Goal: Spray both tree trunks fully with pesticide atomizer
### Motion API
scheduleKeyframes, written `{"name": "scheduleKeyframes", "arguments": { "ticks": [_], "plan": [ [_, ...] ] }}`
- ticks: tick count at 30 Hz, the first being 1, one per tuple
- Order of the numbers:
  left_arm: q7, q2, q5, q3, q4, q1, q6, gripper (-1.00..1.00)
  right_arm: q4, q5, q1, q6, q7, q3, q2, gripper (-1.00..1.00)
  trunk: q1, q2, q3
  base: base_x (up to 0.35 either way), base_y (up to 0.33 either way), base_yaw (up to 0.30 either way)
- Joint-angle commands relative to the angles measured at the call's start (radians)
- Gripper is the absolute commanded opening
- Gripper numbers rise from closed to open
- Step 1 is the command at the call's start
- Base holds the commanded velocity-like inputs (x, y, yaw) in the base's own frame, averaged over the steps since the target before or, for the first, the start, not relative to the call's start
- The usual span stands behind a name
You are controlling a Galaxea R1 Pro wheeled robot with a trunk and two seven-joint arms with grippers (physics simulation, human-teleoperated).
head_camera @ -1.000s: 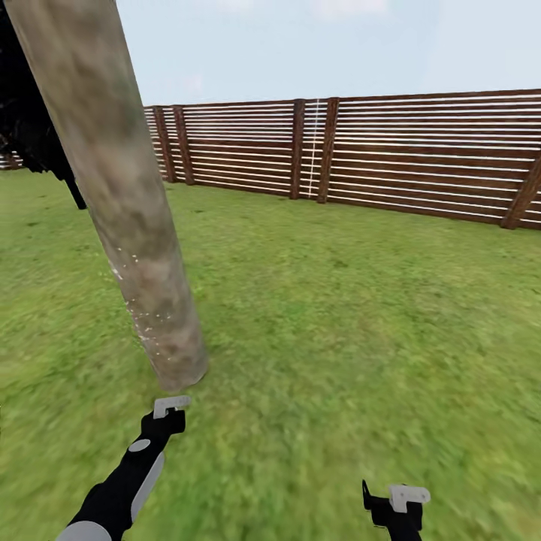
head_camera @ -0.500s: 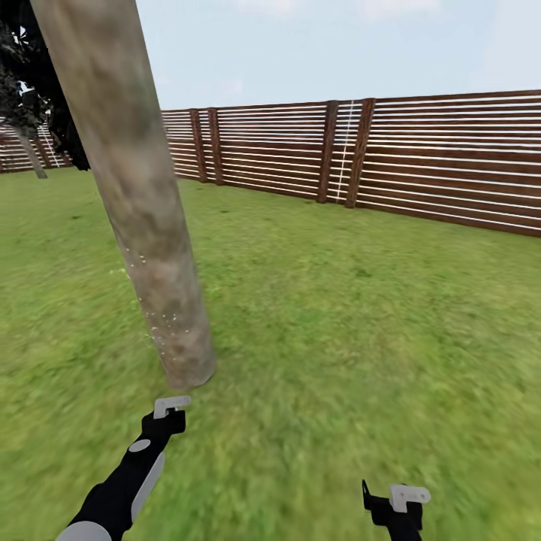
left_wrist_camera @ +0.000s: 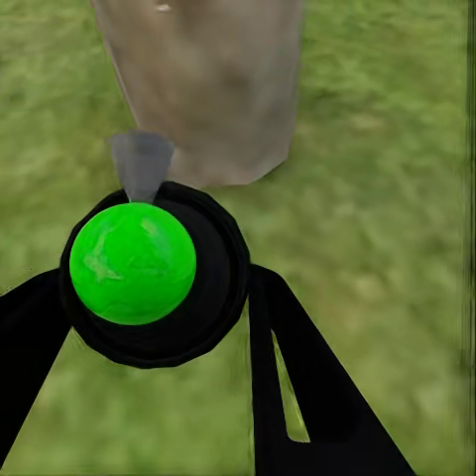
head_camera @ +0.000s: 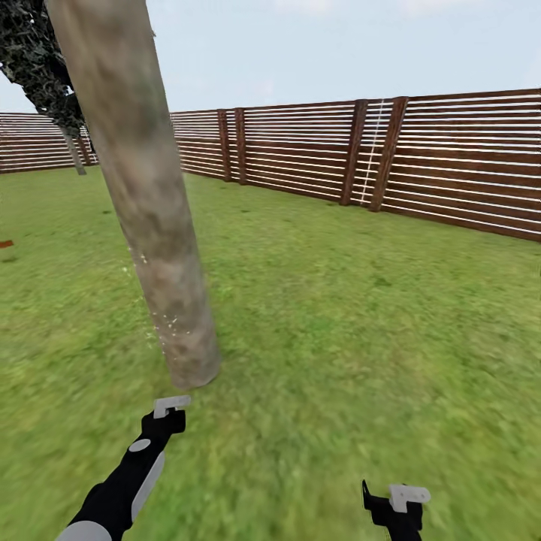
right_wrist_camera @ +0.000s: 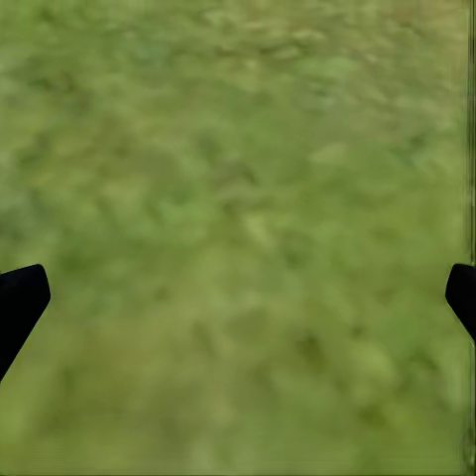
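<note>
A thick, mottled grey-beige tree trunk [head_camera: 150, 210] leans up out of the lawn just ahead of my left arm. My left gripper [head_camera: 171, 409] hovers right in front of its base. In the left wrist view this gripper [left_wrist_camera: 149, 288] is shut on the pesticide atomizer [left_wrist_camera: 134, 263], seen end-on as a black round body with a bright green cap. Its small grey nozzle points at the trunk [left_wrist_camera: 203, 79]. Fine white specks dot the lower trunk. My right gripper [head_camera: 398, 500] hangs low at the right, open [right_wrist_camera: 238, 297] over bare grass.
Green lawn [head_camera: 361, 315] spreads all around. A brown slatted fence [head_camera: 421, 150] closes the back and right. A dark-leaved tree [head_camera: 45, 68] stands far off at the back left. A small reddish-brown thing [head_camera: 6, 244] lies at the left edge.
The whole picture has slid rightward, so the camera has turned left: fence posts moved right and the far dark tree did too. Both arms hold the same pose.
</note>
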Motion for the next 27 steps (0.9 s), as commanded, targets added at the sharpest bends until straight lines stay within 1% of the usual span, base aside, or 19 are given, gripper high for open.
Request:
{"name": "scheduleKeyframes", "arguments": {
  "ticks": [1, 6, 9, 19, 23, 24, 25, 26, 27],
  "plan": [
    [0.000, 0.000, 0.000, 0.000, 0.000, 0.000, -0.001, -1.00, 0.000, 0.000, 0.000, 0.000, 0.000, 0.000, 0.000, 1.00, 0.000, 0.000, 0.000, 0.003, -0.273, 0.004],
    [0.000, 0.000, 0.000, 0.000, 0.000, 0.000, 0.000, -1.00, 0.000, 0.000, 0.000, 0.000, 0.000, 0.000, 0.000, 1.00, 0.000, 0.000, 0.000, 0.001, -0.273, 0.006],
    [0.000, 0.000, 0.000, 0.000, 0.000, 0.000, 0.000, -1.00, 0.000, 0.000, 0.000, 0.000, 0.000, 0.000, 0.000, 1.00, 0.000, 0.000, 0.000, 0.000, -0.273, 0.131],
    [0.000, 0.000, 0.000, -0.001, 0.001, 0.000, 0.002, -1.00, 0.000, 0.000, 0.000, 0.000, 0.000, 0.000, 0.000, 1.00, 0.000, 0.000, 0.000, 0.000, -0.273, 0.271],
    [-0.004, 0.000, 0.001, -0.007, 0.000, -0.005, 0.016, -1.00, 0.000, 0.000, 0.000, 0.000, 0.000, 0.000, 0.000, 1.00, 0.000, 0.000, 0.000, 0.023, -0.273, 0.278],
    [-0.005, -0.001, 0.001, -0.008, -0.001, -0.010, 0.030, -1.00, 0.000, 0.000, 0.000, 0.000, 0.000, 0.000, 0.000, 1.00, 0.000, 0.000, 0.000, 0.078, -0.273, 0.269],
    [-0.006, -0.008, 0.000, -0.010, -0.011, -0.014, 0.071, -1.00, 0.000, 0.000, 0.000, 0.000, 0.000, 0.000, 0.000, 1.00, 0.000, 0.000, 0.000, 0.088, -0.273, 0.246],
    [-0.006, -0.012, -0.001, -0.011, -0.021, -0.015, 0.095, -1.00, 0.000, 0.000, 0.000, 0.000, 0.000, 0.000, 0.000, 1.00, 0.000, 0.000, 0.000, 0.091, -0.273, 0.227],
    [-0.006, -0.017, -0.001, -0.012, -0.052, -0.016, 0.151, -1.00, 0.000, 0.000, 0.000, 0.000, 0.000, 0.000, 0.000, 1.00, 0.000, 0.000, 0.000, 0.093, -0.273, 0.122]
  ]
}}
